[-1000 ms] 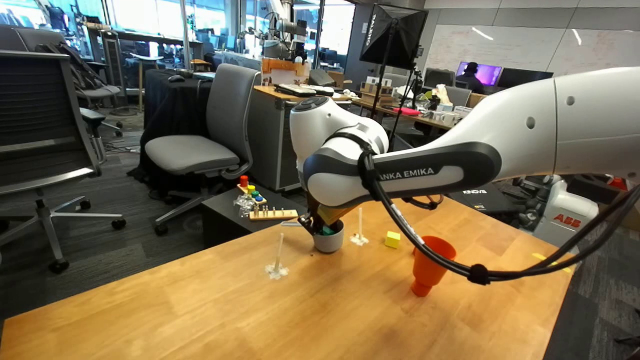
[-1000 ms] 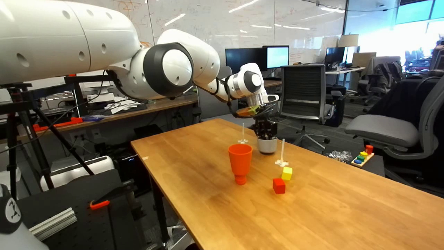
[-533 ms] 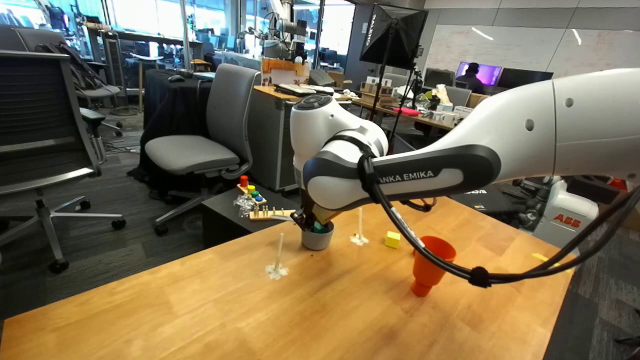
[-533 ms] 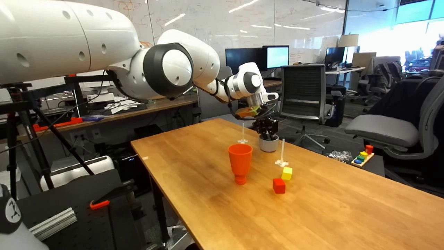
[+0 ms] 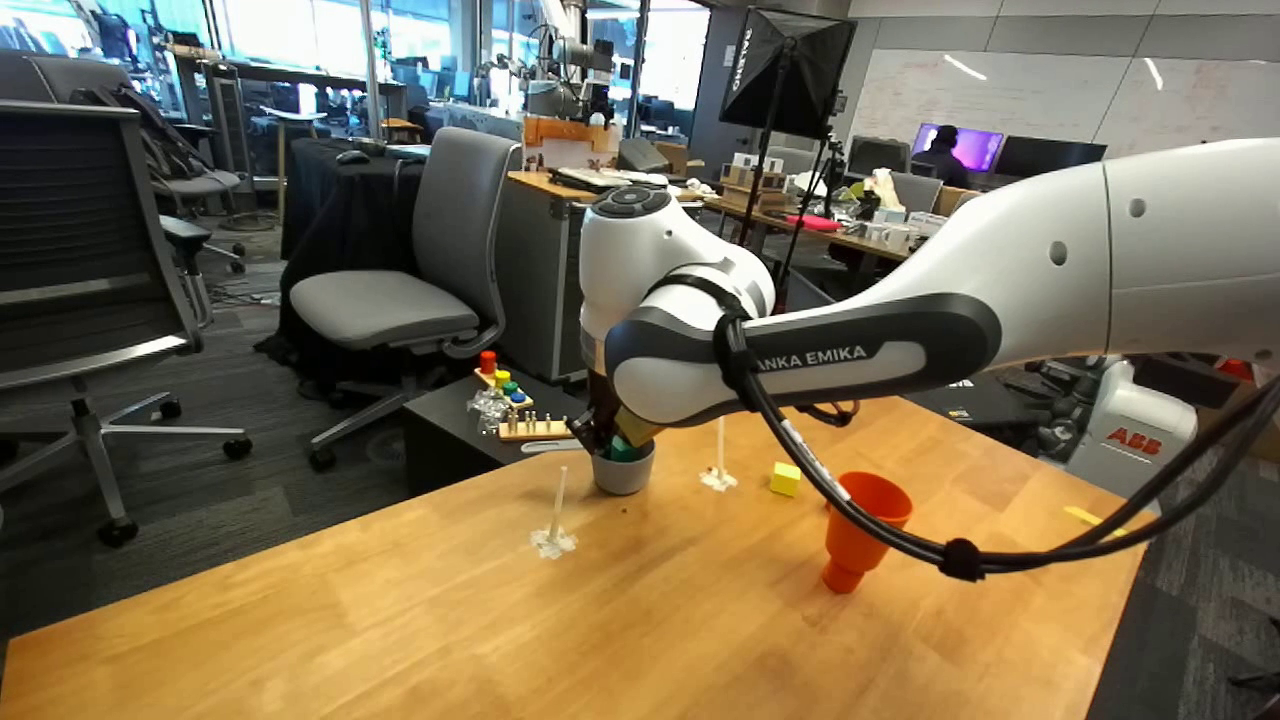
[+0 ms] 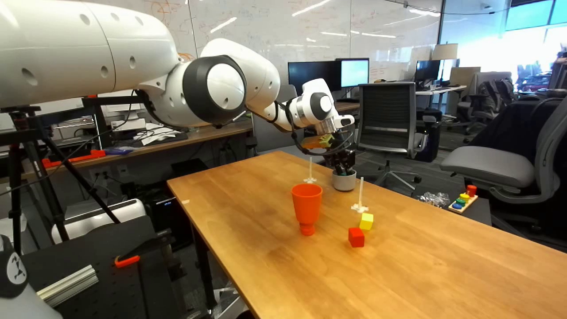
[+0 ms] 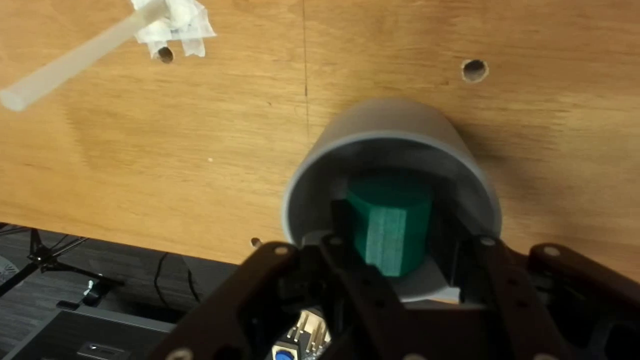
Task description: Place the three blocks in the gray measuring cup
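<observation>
Inside the gray cup point(image 7: 390, 117) the gripper point(image 7: 394, 221) pinches the green block point(image 7: 387, 242) between its jaws. The yellow block point(image 5: 785, 480) sits apart from the gray cup, a stick point(image 5: 719, 448) between them; another stick point(image 5: 559, 500) rises on the gray cup's opposite side. The orange cup point(image 5: 862, 530) stands well apart from the gray cup. In an exterior view the red block point(image 6: 356, 238) lies farther from the gray cup than the yellow block
</observation>
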{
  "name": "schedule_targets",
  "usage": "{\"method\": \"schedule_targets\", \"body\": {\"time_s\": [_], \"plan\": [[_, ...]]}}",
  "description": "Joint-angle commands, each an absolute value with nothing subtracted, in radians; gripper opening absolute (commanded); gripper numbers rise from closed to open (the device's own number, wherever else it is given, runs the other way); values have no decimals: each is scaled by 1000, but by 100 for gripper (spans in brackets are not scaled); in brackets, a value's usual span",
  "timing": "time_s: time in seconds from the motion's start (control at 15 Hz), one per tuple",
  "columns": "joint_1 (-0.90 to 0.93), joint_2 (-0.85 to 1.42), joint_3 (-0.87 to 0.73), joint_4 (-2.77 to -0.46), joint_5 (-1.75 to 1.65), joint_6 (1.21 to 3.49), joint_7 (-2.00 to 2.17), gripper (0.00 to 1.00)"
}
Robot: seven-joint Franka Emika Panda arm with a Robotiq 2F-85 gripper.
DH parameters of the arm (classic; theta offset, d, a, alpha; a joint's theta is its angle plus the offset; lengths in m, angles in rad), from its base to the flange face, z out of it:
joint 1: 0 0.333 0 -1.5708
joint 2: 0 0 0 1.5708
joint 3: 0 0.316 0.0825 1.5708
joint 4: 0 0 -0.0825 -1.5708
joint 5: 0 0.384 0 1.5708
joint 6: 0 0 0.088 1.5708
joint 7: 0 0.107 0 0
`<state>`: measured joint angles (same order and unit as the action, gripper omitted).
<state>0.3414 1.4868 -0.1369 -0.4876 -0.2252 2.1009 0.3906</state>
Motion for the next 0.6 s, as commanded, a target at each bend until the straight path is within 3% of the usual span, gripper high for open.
{"method": "schedule_targets", "body": {"time_s": [0.0, 0.53], "plan": [[343, 1487, -133, -479, -226, 2116, 358, 17], [344, 1487, -136, -475, -227, 2122, 357, 17]]}}
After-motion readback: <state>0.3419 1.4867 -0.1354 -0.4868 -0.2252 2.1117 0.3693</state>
